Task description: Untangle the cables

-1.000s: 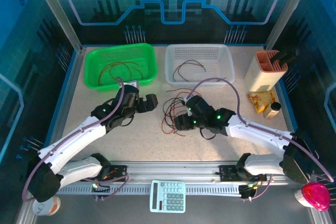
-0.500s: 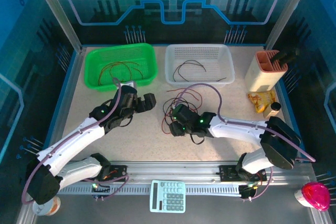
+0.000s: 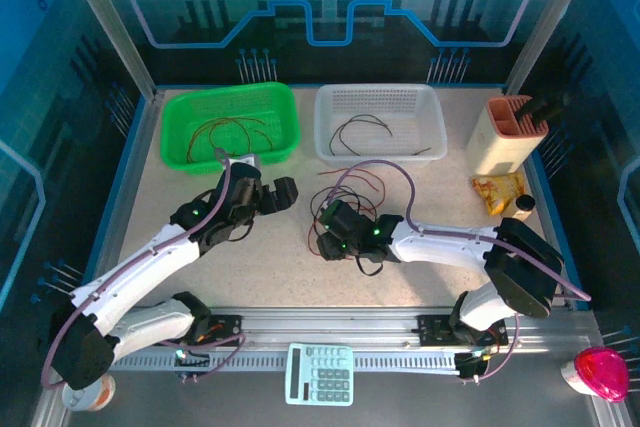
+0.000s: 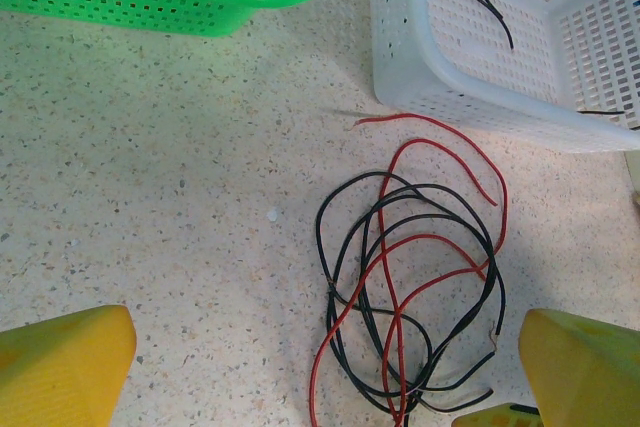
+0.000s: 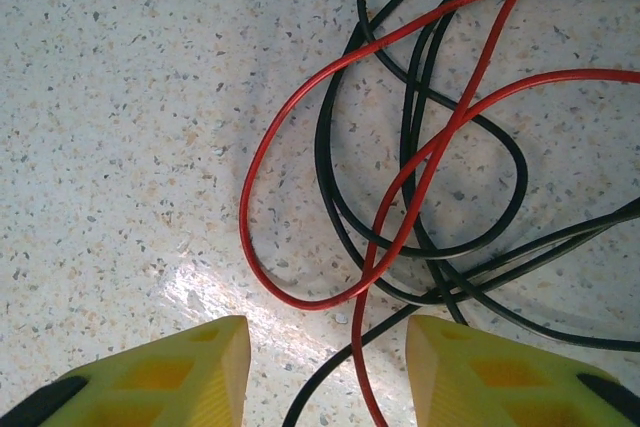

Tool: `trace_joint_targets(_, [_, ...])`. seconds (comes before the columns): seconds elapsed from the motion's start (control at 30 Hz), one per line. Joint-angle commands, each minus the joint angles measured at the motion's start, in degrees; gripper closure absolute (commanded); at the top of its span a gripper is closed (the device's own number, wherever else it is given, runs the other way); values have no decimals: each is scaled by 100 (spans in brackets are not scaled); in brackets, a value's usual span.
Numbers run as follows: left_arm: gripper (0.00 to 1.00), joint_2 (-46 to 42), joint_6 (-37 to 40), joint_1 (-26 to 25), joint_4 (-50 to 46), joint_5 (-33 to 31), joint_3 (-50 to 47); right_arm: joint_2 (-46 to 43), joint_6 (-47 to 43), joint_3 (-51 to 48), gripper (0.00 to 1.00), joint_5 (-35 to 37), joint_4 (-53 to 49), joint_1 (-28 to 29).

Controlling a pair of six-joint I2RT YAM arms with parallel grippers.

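Status: partly done. A few loose strands (image 3: 228, 132) lie in the green basket (image 3: 175, 152), beyond the left gripper (image 3: 283, 195). One black strand (image 3: 362, 125) lies in the white basket (image 3: 432, 129), beyond the right gripper (image 5: 322, 372). I judge these already separated.

The main knot of cables (image 4: 410, 287) lies unsorted on the table (image 3: 270, 267), several black loops crossed by red ones. It sits directly under the right gripper and ahead of the left gripper, within the span of its fingers.

Right gripper: jaws partly apart, low over the knot, a red and a black strand running between its fingertips, nothing clamped.

Left gripper: jaws at full width, holding nothing, clear of the knot.

Outstanding: most of the work, in my judgement; every strand in the knot has yet to be drawn out
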Motion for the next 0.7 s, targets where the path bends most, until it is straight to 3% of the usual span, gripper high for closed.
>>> trace_joint_targets(0.0, [1, -33, -46, 44, 130, 90, -80, 94, 143, -63, 56, 10, 80, 74])
trace_joint_targets(0.23, [1, -59, -66, 51, 120, 126, -55, 209, 185, -129, 64, 34, 111, 85])
trace_joint_targets(0.33, [1, -96, -66, 45, 101, 117, -56, 178, 196, -143, 81, 26, 104, 90])
trace_joint_targets(0.4, [1, -109, -64, 46, 92, 119, -58, 95, 193, -121, 98, 41, 49, 91])
trace_joint_targets(0.67, [1, -133, 36, 47, 96, 177, 16, -904, -158, 739, 100, -19, -671, 90])
